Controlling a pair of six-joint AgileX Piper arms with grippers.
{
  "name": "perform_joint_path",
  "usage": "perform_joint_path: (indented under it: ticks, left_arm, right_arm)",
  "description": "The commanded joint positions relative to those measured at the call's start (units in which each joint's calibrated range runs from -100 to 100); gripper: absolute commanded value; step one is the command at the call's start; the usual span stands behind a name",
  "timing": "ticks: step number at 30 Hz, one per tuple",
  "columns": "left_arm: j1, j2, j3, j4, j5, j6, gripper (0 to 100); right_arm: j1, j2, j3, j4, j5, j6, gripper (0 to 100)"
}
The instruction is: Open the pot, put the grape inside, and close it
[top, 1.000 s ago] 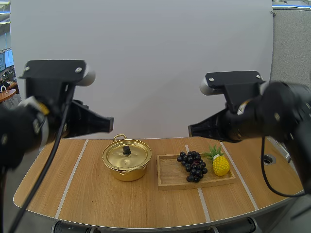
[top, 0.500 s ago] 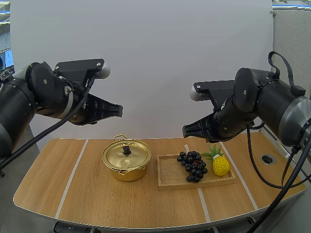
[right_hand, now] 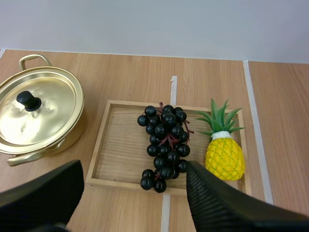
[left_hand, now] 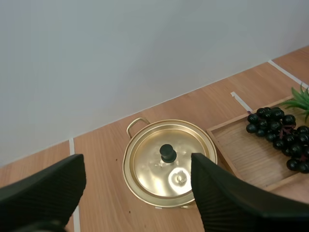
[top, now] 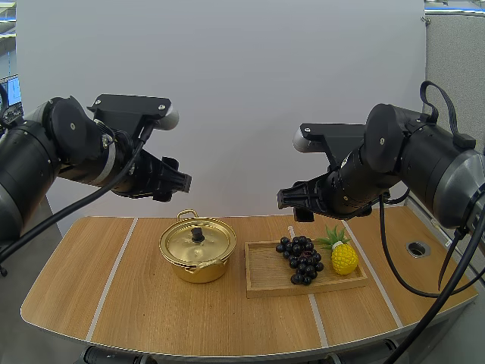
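Trying to work out which arm should take the lid here, anyone? The left gripper (top: 178,176) hangs in the air with its fingers spread and nothing between them. The right gripper (top: 289,205) is the same deal, spread and empty. ~benchrat

Left one, I'd say. The gold pot (top: 197,254) sits on the table (top: 114,303) with its lid (top: 182,246) on. In the high view the black knob (top: 198,234) is between 5 and 6 o'clock from the left gripper, well below it. From the left wrist camera the knob lands right between the two fingers, so it looks like a fairly straight drop. The right gripper is up over the wooden tray (top: 265,273), with the grape bunch (top: 301,258) at about 6 o'clock under it. From the right wrist camera the bunch lies long-ways, 12 to 6, and there's a toy pineapple (top: 344,258) just beside it at 3 o'clock. The tray sits at the pot's 3 o'clock. My guess: left lifts the lid, right pinches across the bunch. ~kettle_kev
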Motion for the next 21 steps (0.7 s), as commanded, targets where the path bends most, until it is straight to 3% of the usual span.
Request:
perform_joint_path:
  ticks: [1,21]
  left_arm:
    - [0.07,1.8,-0.5,-8.3,0.2,11.3,100]
    - [-0.47,39.9,-19.8,-9.1,11.9,17.1,100]
  right_arm:
    - [-0.2,-0.2,-0.5,0.2,-1.1,-0.2,100]
    - [-0.2,-0.2,-0.5,0.6,1.0,-0.2,100]
